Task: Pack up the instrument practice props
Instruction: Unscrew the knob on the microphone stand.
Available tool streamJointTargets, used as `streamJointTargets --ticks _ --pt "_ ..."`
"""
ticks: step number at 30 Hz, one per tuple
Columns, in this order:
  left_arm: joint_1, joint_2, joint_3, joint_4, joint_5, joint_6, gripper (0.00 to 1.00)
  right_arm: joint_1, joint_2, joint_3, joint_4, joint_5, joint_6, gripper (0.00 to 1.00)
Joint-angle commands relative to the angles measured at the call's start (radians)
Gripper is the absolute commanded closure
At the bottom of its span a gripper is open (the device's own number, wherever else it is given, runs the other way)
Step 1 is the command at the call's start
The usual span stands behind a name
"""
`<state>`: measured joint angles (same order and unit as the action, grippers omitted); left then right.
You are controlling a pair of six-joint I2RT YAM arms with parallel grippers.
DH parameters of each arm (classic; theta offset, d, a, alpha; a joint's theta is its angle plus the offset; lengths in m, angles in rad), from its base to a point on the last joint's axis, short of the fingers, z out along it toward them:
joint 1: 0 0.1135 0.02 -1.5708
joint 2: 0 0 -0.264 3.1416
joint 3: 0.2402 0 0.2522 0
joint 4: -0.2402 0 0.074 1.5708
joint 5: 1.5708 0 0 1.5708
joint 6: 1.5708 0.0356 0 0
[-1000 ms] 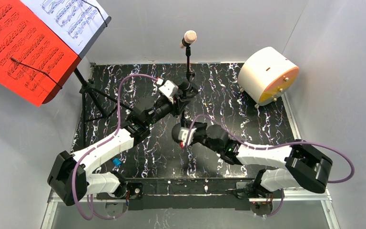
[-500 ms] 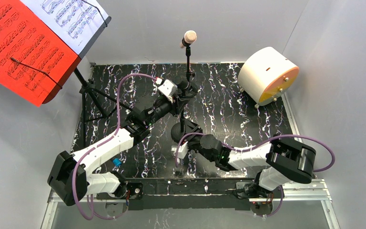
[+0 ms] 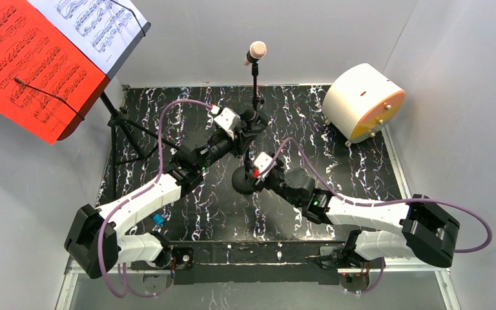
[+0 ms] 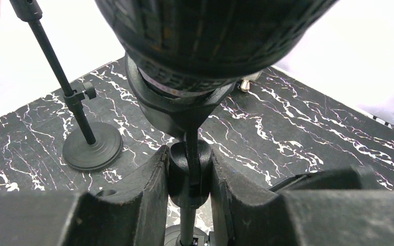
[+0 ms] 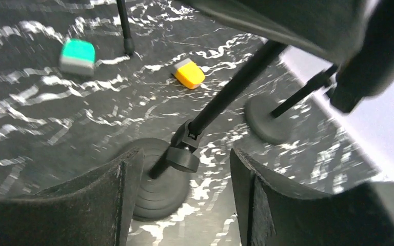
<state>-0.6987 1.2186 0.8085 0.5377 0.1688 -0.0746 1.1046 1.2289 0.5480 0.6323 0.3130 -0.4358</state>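
Observation:
The black microphone (image 4: pixel 210 36) stands mid-table on its thin pole (image 5: pixel 231 87) and round base (image 3: pixel 244 181). My left gripper (image 4: pixel 188 174) is shut on the pole's swivel joint just under the head, also seen from above as the left gripper (image 3: pixel 242 124). My right gripper (image 3: pixel 258 169) is open low beside the base, its fingers (image 5: pixel 107 200) either side of a clamp knob (image 5: pixel 184 159) without touching it. The beige-headed microphone (image 3: pixel 257 50) stands behind on its own base (image 4: pixel 92 146). The tripod music rack (image 3: pixel 119 126) at far left carries red (image 3: pixel 26 61) and white (image 3: pixel 97 22) music sheets.
A big white cylinder with an orange face (image 3: pixel 361 103) lies at the back right. A teal-and-grey block (image 5: pixel 78 56) and a yellow block (image 5: pixel 189 73) lie on the black marbled table (image 3: pixel 336 161). Grey walls close in on both sides.
My right gripper pulled back toward the near edge, then came forward to the black microphone's base, and its jaws opened. The left gripper kept its hold and stayed put.

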Motion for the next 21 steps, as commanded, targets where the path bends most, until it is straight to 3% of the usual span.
streamJointTargets --ticks 1,6,11,21 --pt "-0.002 -0.017 -0.008 0.019 0.019 -0.016 1.0 -0.05 -0.044 -0.017 0.036 -0.052 0.511 0.29" --pt "-0.002 -0.022 -0.011 0.024 0.021 -0.016 1.0 -0.11 -0.066 -0.094 0.162 -0.057 0.835 0.29" --pt "-0.002 -0.025 -0.012 0.025 0.02 -0.016 1.0 -0.184 -0.05 -0.151 0.248 -0.055 1.053 0.32" --pt "-0.002 -0.029 -0.012 0.027 0.021 -0.016 1.0 -0.263 0.057 -0.142 0.334 -0.181 1.15 0.35"
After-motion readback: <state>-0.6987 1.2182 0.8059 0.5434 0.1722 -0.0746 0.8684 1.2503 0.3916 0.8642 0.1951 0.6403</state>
